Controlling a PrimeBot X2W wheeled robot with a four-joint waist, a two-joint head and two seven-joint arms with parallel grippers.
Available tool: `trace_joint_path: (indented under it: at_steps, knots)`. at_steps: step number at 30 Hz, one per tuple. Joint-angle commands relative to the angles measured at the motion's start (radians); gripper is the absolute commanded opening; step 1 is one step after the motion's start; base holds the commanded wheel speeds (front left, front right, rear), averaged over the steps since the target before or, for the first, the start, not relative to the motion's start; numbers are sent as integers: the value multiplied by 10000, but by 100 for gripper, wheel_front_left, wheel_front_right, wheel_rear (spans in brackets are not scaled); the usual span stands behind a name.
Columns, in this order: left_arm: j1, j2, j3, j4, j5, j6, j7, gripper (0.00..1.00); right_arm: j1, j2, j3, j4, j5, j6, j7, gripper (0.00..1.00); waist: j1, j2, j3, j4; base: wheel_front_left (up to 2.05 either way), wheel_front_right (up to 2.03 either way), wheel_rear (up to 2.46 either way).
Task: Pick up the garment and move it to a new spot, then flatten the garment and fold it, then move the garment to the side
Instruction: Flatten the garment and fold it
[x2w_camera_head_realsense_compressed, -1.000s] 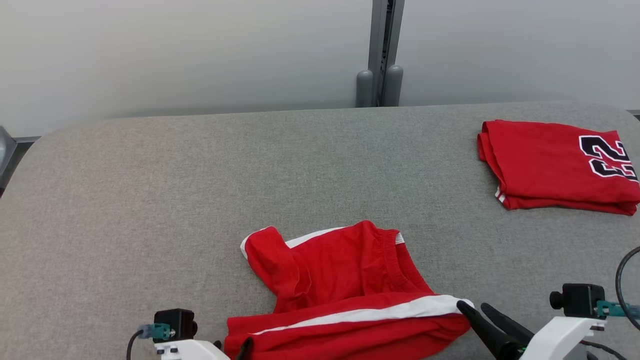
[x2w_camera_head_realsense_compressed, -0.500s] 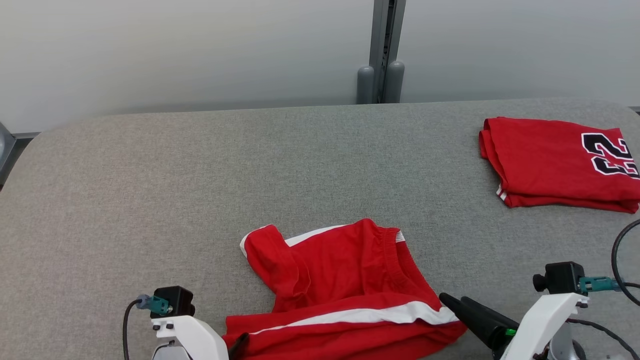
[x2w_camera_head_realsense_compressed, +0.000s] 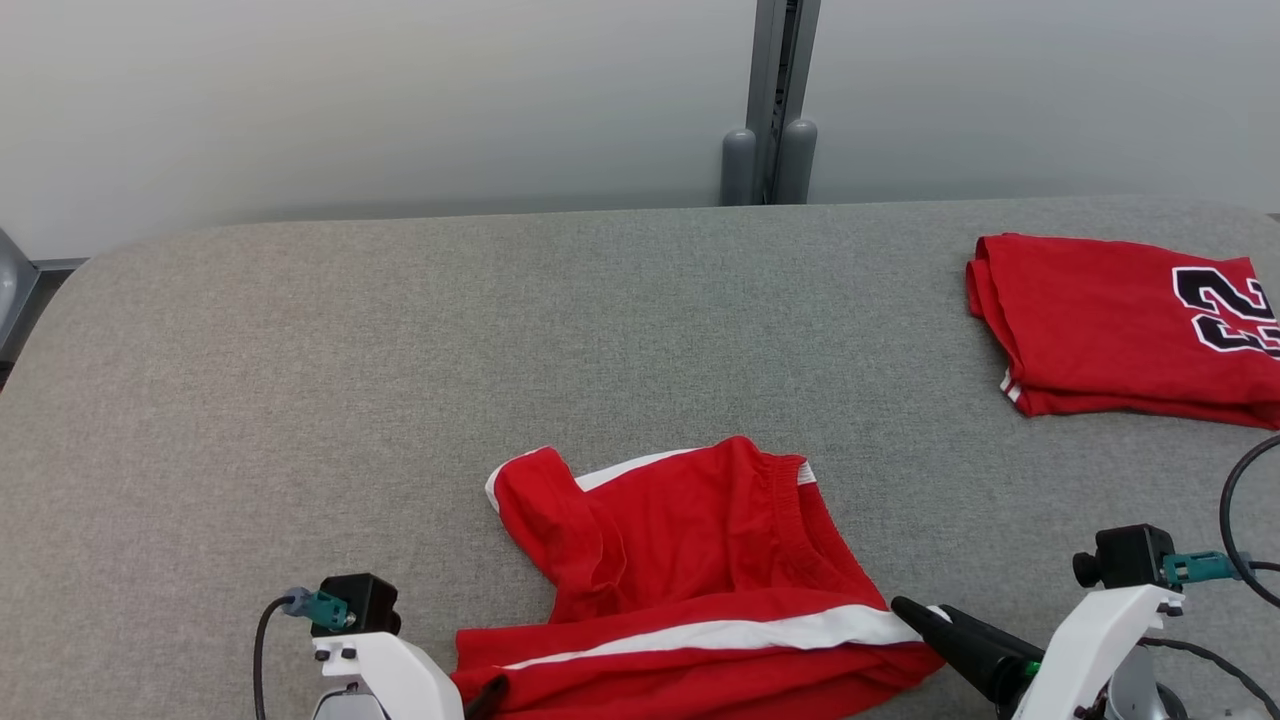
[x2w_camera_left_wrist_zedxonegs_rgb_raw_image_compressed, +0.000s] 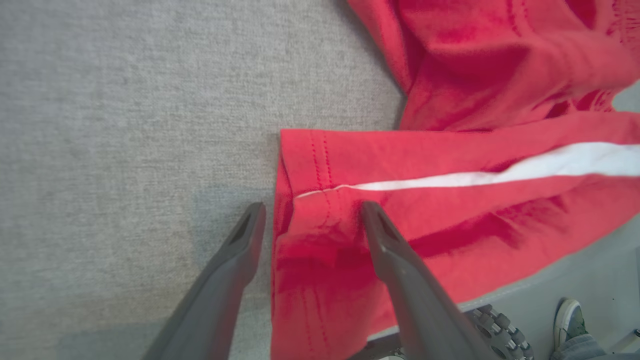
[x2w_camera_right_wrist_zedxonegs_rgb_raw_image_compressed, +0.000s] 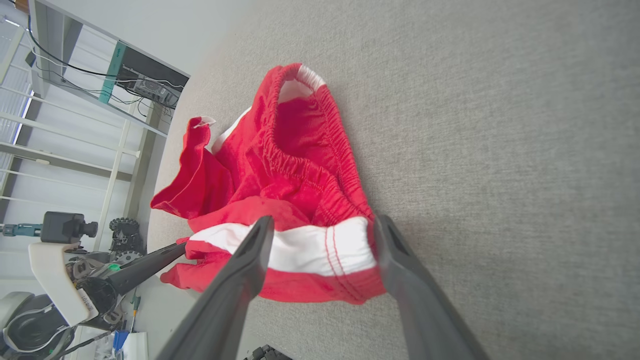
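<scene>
Finds red shorts (x2w_camera_head_realsense_compressed: 690, 540) crumpled at near edge of grey table (x2w_camera_head_realsense_compressed: 400, 350). Straddles left hem corner with left gripper (x2w_camera_left_wrist_zedxonegs_rgb_raw_image_compressed: 310, 210), jaws spread wide, one finger over cloth, other over table. Brackets white-striped right end with right gripper (x2w_camera_right_wrist_zedxonegs_rgb_raw_image_compressed: 324, 222), also wide apart. Notes folded red jersey (x2w_camera_head_realsense_compressed: 1100, 320) far right, well apart.

The only sign that could be read was the number 23, printed in black digits with a white outline on the folded red jersey (x2w_camera_head_realsense_compressed: 1100, 320) at the right edge of the head view.
</scene>
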Motion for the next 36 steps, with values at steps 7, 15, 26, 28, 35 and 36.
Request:
trace_joint_path:
  at_steps: [7, 15, 26, 28, 35, 36]
  knots:
    - [99, 61, -19, -6, -85, -22, -29, 100, 246, -3, -157, -162, -153, 9, 399, 100, 0, 0, -38, -44, 0, 0, 0]
    - [70, 69, -105, 16, -158, -105, 9, 100, 226, 75, -140, -181, -344, 9, 525, 88, 0, 0, -69, -63, 0, 0, 0]
    - [21, 59, -161, 45, -211, -236, -225, 0, 253, 72, -32, -233, -348, 9, 474, 0, 0, 0, -141, -32, 0, 0, 0]
    - [25, 67, -172, 12, -246, -301, -244, 0, 287, 58, -15, -269, -309, 9, 442, 0, 0, 0, -155, -30, 0, 0, 0]
    - [-10, 108, 11, -372, -363, -377, -526, 0, 315, 7, -9, -416, -125, 9, 208, 0, 0, 0, -129, 5, 0, 0, 0]
    - [16, 108, 21, -465, -383, -414, -540, 0, 320, 1, -26, -468, -88, 9, 165, 0, 0, 0, -135, 12, 0, 0, 0]
